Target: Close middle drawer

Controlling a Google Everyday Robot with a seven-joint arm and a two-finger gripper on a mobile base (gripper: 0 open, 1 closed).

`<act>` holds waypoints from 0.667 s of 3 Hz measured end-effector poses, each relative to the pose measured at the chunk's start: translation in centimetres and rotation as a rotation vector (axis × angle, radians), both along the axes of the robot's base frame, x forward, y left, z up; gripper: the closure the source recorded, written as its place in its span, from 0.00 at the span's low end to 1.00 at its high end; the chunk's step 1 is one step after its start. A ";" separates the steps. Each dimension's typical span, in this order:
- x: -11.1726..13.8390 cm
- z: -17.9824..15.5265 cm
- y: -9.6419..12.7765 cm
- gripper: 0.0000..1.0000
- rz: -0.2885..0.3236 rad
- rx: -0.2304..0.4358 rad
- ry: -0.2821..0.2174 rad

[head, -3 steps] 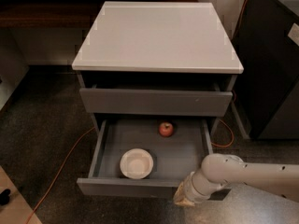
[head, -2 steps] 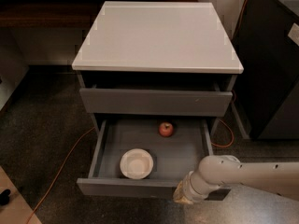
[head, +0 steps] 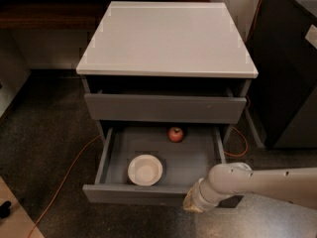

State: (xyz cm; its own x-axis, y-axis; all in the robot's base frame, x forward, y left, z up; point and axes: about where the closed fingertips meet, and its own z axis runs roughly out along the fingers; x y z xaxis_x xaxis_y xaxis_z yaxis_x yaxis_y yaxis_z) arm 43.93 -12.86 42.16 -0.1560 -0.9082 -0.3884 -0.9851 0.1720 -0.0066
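Note:
The middle drawer (head: 133,195) of the white-topped cabinet (head: 166,38) stands pulled far out. Its grey inner tray (head: 193,157) holds a white bowl (head: 145,170) at the front left and a red apple (head: 175,134) at the back. My gripper (head: 190,205) is at the right part of the drawer's front edge, at the end of my white arm (head: 267,185), which comes in from the right. The wrist hides the fingertips. The lowest drawer is hidden beneath the open one.
The uppermost grey drawer front (head: 163,108) sits a little out under the white top. A dark cabinet (head: 287,68) stands close on the right. An orange cable (head: 64,177) runs over the dark floor at the left and behind the cabinet's right side.
My arm's end has shifted slightly forward toward the cabinet. The drawer is slightly less far out than before, and the bowl and apple have moved back with it.

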 end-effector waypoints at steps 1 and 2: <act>2.9 0.3 -0.3 1.00 -0.030 0.016 -0.053; 2.8 0.3 -0.3 1.00 -0.030 0.016 -0.053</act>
State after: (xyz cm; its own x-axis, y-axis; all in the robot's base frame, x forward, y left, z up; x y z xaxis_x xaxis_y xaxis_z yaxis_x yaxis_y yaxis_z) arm 46.78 -13.15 42.51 -0.1619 -0.8972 -0.4109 -0.9778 0.2020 -0.0557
